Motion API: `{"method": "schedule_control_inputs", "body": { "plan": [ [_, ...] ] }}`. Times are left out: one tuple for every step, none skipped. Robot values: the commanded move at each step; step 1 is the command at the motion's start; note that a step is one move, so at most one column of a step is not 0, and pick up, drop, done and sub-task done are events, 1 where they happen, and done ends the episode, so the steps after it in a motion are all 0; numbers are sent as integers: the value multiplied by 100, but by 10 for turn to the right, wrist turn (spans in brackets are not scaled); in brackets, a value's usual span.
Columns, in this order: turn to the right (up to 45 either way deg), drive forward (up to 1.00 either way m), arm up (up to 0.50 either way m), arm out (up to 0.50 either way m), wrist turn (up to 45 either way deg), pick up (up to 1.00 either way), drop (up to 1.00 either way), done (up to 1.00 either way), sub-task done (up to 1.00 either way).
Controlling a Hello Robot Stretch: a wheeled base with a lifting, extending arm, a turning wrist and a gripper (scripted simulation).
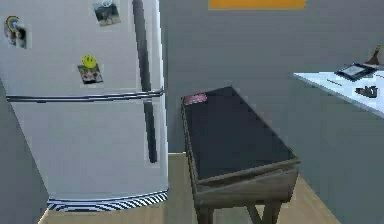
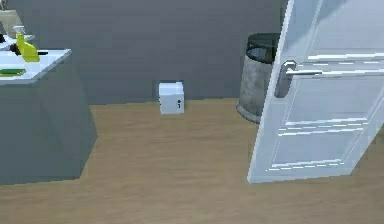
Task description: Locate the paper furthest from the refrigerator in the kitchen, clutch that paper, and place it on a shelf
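A tall white refrigerator [image 1: 90, 100] with magnets and small pictures on its doors stands at the forward view's left. Right of it is a dark-topped wooden table [image 1: 238, 140] with a small pinkish flat thing [image 1: 196, 99] at its far left corner. At the forward view's right edge a white counter [image 1: 335, 85] carries a dark flat thing [image 1: 353, 71] and another small dark thing [image 1: 368, 92].
In the arm side view a white panelled door [image 2: 325, 90] with a metal handle stands ajar at the right. A mottled grey bin with a dark rim and a small white box [image 2: 171, 98] sit by the grey wall. A grey counter [image 2: 35, 115] with yellow-green things is at the left. Wooden floor lies between.
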Motion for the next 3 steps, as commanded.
{"method": "schedule_control_inputs", "body": {
  "plan": [
    [-90, 0, 0, 0, 0, 0, 0, 0, 0],
    [0, 20, 0, 0, 0, 0, 0, 0, 0],
    [-300, 0, 0, 0, 0, 0, 0, 0, 0]
  ]
}}
